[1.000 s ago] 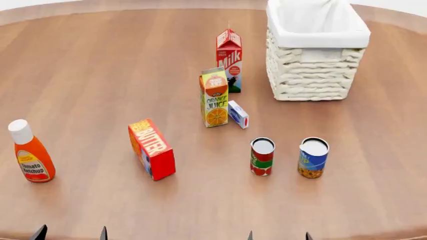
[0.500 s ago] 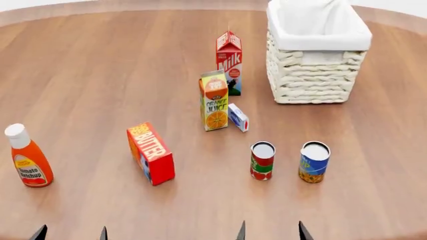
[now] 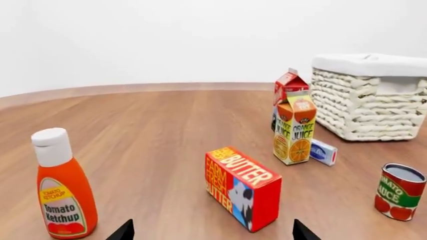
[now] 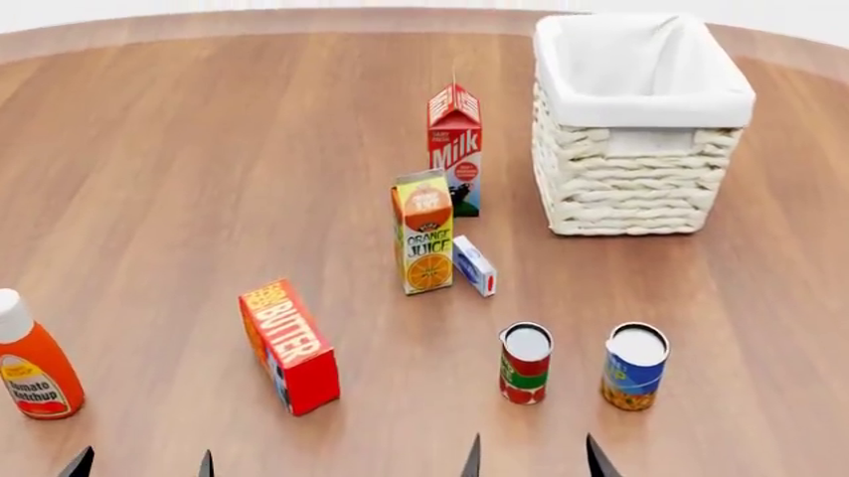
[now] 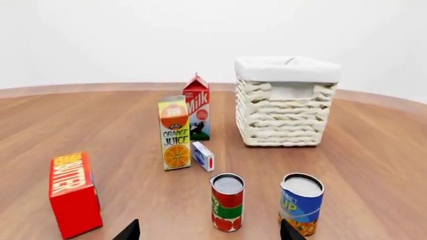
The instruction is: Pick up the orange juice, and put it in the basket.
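Orange juice [image 4: 424, 232] upright mid-bench, long axis vertical, well ahead of both pincers. Right pincer [image 4: 530, 459] at the near edge, nearer than left pincer [image 4: 139, 464]. Both spread wide, empty. Basket [image 4: 639, 179] far right.

On the wooden counter [image 4: 199, 149] stand a milk carton [image 4: 455, 149], a red butter box [image 4: 288, 346], a ketchup bottle [image 4: 30, 370], 2 cans [image 4: 527, 363] [image 4: 633, 366], and a small blue-white box [image 4: 474, 265].
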### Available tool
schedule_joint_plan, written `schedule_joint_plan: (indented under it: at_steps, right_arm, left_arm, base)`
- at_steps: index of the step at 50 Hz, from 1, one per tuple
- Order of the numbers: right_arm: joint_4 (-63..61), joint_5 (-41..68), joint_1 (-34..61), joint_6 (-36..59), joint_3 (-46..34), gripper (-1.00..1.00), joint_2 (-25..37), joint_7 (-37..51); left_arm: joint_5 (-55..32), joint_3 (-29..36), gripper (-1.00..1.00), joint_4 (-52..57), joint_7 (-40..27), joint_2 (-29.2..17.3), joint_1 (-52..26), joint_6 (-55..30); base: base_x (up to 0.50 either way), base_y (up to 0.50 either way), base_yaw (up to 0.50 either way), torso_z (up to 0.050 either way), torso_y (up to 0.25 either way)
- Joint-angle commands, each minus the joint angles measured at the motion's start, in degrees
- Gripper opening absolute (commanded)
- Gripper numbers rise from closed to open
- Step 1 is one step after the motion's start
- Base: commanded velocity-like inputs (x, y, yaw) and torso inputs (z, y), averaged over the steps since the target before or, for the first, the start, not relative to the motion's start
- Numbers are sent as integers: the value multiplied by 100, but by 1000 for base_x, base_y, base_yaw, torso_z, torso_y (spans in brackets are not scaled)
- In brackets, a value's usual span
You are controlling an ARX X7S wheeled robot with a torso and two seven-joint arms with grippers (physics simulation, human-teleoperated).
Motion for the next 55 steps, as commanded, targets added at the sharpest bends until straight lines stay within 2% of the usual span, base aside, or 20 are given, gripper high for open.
schedule_joint_plan:
  at_steps: [1, 55]
  right_arm:
    - [-38, 79, 19, 24, -92, 100, 65, 102]
    - [53, 370, 72, -74, -395, 100, 306, 356]
  left_arm:
    - [-74, 88, 100, -3, -86, -74, -8, 11]
    - [-308, 370, 100, -20, -359, -307, -44, 61]
  base:
    - [223, 0, 0, 0, 0]
    - [264, 0, 0, 0, 0]
